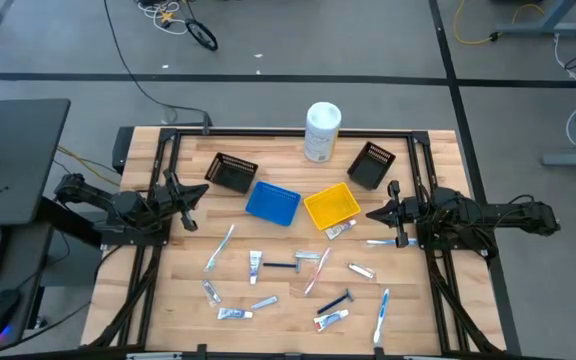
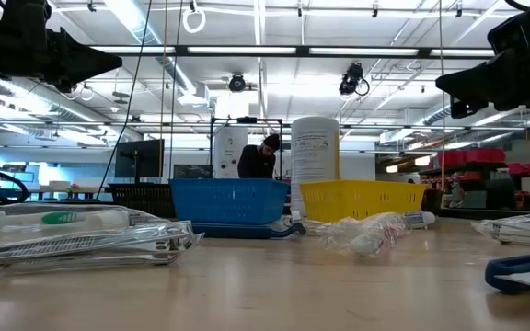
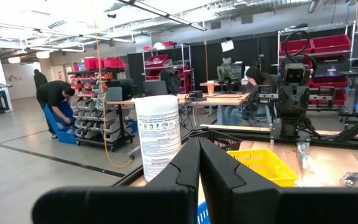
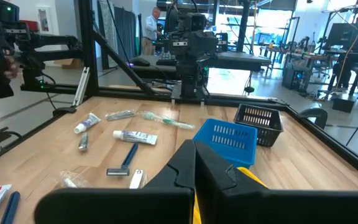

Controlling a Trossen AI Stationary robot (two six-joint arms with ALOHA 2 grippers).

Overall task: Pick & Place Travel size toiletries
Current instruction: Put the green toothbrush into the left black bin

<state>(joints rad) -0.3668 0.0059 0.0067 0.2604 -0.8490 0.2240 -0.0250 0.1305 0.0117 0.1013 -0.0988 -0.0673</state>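
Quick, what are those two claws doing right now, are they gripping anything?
Left claw: shut, holding nothing, raised at the table's left side.
Right claw: shut, holding nothing, raised at the table's right side.

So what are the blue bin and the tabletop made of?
The blue bin looks like moulded plastic: uniform glossy colour, slotted lattice walls. The tabletop looks like wood, probably butcher block: pale strips with visible grain, matte finish.

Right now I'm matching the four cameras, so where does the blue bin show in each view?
High view: blue bin, table centre, left of the yellow bin.
Low view: centre-left, yellow bin to its right.
Left wrist view: only a blue sliver.
Right wrist view: centre-right.
Shared landmark: yellow bin.
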